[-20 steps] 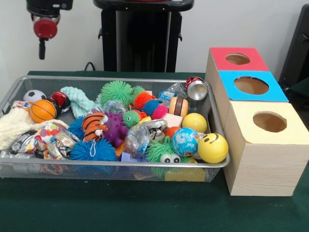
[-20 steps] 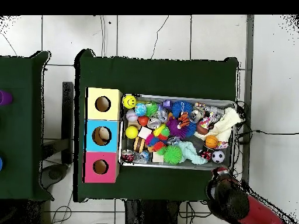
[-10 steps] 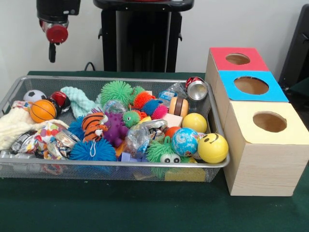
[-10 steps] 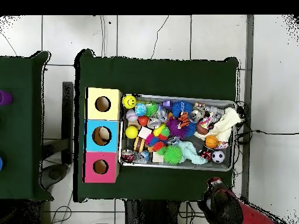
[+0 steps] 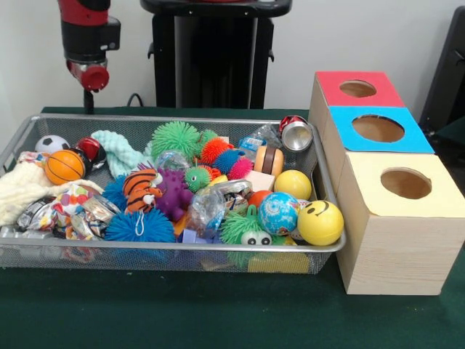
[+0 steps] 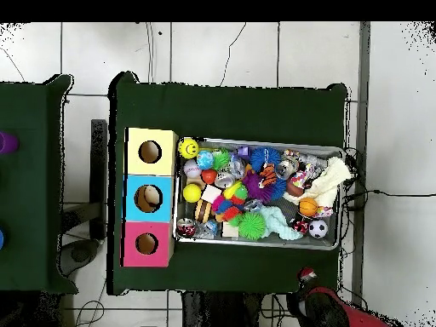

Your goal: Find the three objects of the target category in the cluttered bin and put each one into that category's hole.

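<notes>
The bin [image 5: 174, 247], a wide silver wire-mesh basket, sits on the green table, packed with toys. It also shows in the overhead view [image 6: 255, 245]. The hole [image 5: 357, 89] is a round cut-out in the red top of the farthest wooden box, and the overhead view shows it too [image 6: 146, 243]. My gripper [image 5: 89, 105] hangs from the red arm behind the bin's far left corner, outside the basket and above the table. It holds nothing that I can see. In the overhead view the gripper [image 6: 306, 274] is below the bin's lower right corner.
In the bin lie a basketball [image 5: 65, 166], a soccer ball [image 5: 51, 143], a yellow ball [image 5: 293, 184], a smiley ball [image 5: 320, 222], a globe ball [image 5: 278, 213], spiky rubber balls, a tiger toy [image 5: 140, 189] and wrappers. Blue-topped [image 5: 378, 128] and yellow-topped [image 5: 405, 183] boxes stand nearer than the red one.
In the front view the arm has moved right and lower, toward the bin's far left corner. In the overhead view it has drawn back toward the bottom edge. The toys have not moved.
</notes>
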`<state>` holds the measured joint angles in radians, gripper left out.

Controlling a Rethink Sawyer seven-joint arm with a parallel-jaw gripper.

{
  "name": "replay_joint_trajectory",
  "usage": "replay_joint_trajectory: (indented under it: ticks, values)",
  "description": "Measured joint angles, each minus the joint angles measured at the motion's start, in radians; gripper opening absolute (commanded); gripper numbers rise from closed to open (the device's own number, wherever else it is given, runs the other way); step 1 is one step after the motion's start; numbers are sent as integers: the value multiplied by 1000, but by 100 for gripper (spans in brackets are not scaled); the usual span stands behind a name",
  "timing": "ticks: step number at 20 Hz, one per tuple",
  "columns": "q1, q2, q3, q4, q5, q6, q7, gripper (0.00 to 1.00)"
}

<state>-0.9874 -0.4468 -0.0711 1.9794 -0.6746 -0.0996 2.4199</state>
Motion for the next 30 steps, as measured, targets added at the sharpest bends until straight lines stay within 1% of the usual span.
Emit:
replay_joint_trajectory:
  ticks: [3,4,6,12,20,24,30]
  values:
    - [-12,29,6,-9,-28,-1,0,0]
    - [-29,55,18,-21,-61,-2,0,0]
    - [-38,52,22,-23,-90,-13,0,0]
    - [-41,54,24,-26,-141,-39,0,0]
    - [-73,49,53,-25,-187,-39,0,0]
    - [-86,46,66,-25,-194,-29,0,0]
    - [-86,30,98,-33,-193,56,0,0]
